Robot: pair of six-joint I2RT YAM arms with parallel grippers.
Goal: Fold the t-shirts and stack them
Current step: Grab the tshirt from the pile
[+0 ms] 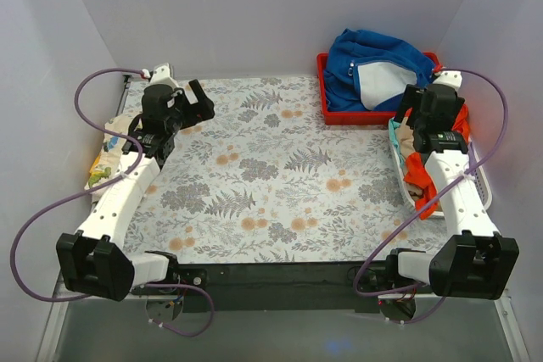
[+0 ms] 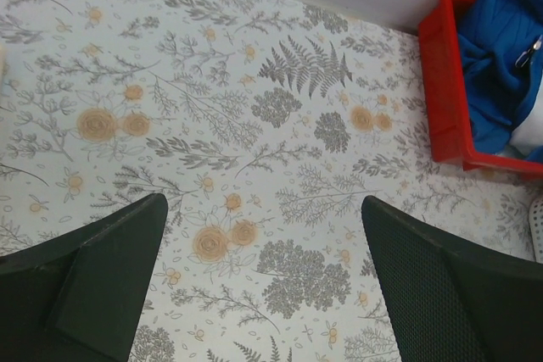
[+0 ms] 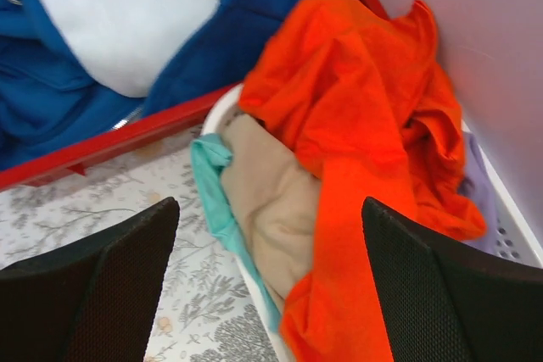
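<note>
At the right edge of the floral table, the orange-red t-shirt lies crumpled in a white basket, draped over a tan cloth and a teal cloth; the right gripper hangs just above it, jaws spread wide, pinching nothing. At the left edge, the cream dinosaur-print t-shirt lies folded beside the left arm; the left gripper hovers over the tabletop, jaws likewise spread and holding nothing; a blue garment fills the red bin just behind the basket.
</note>
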